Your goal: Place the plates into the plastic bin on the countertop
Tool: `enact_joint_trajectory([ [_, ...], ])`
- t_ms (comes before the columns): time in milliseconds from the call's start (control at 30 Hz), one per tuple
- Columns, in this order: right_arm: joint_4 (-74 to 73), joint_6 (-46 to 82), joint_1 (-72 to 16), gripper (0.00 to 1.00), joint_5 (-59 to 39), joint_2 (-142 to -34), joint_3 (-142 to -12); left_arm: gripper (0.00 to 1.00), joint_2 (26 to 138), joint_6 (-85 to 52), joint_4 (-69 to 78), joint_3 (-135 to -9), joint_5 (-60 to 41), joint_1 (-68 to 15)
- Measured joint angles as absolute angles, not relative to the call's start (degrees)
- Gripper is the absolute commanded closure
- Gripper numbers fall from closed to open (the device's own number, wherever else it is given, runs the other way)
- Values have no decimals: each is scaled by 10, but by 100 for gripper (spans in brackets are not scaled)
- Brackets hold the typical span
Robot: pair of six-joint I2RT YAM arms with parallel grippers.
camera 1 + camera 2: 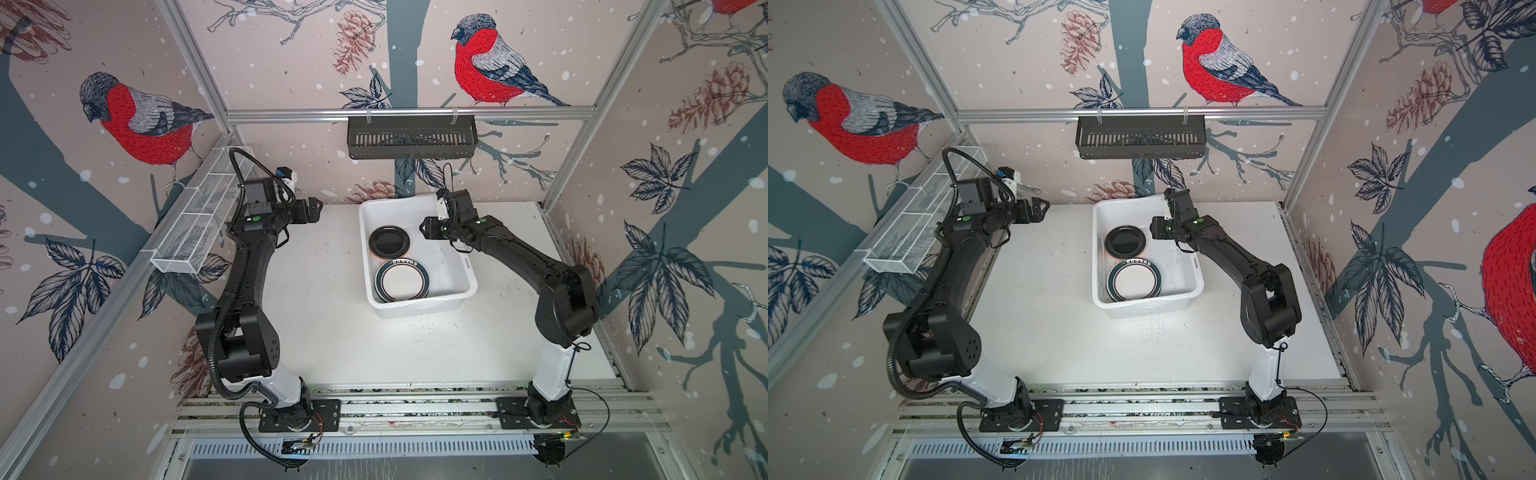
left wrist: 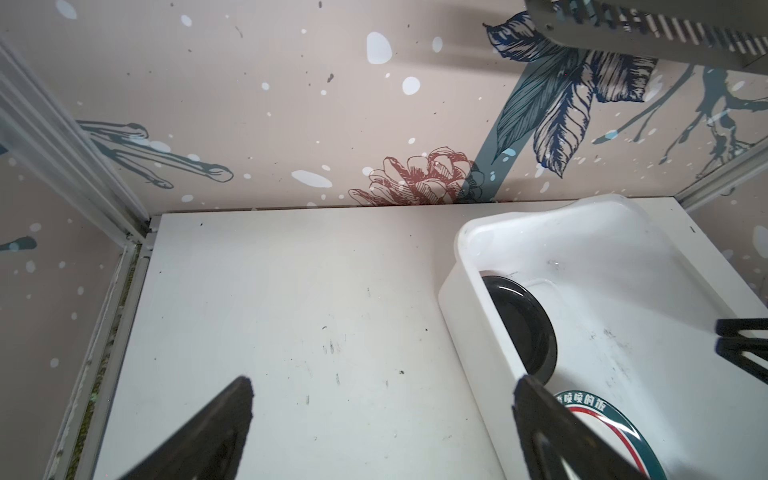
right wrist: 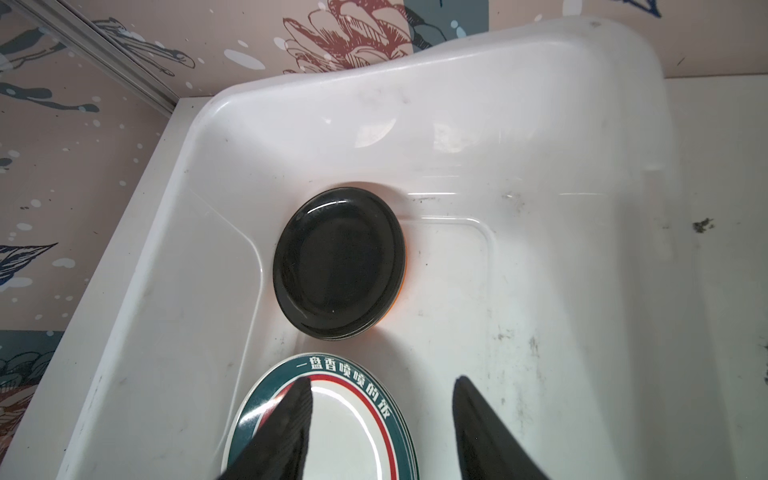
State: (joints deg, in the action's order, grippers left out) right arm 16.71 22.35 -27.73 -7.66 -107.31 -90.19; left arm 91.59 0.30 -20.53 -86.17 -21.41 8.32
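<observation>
Over bin (image 1: 415,309), R gripper (image 3: 382,382) hangs w/ jaws apart, nothing held; L gripper (image 2: 382,380) spread wide, empty, just left of bin. Risk: R gripper leaving low could clip rim or knock a stack askew. All visible plates sit in bin's left side: glossy black plate (image 3: 338,262) far; white stack (image 3: 345,428), green rims w/ lettering, near. Countertop (image 1: 332,332) shows none.
</observation>
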Motion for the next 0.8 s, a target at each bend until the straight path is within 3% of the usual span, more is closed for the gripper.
enact_joint_trajectory([
  [333, -17, 247, -208, 27, -80, -945, -707, 3, 788, -31, -64, -613, -108, 83],
  [433, -61, 255, -175, 14, -89, -895, -661, 3, 752, -39, -22, -549, -103, 83],
  [500, -90, 256, -148, 1, -88, -867, -630, 3, 735, -42, 8, -515, -103, 83],
  [800, -168, 254, -19, 0, -86, -828, -542, 3, 698, -52, 156, -358, -104, 83],
])
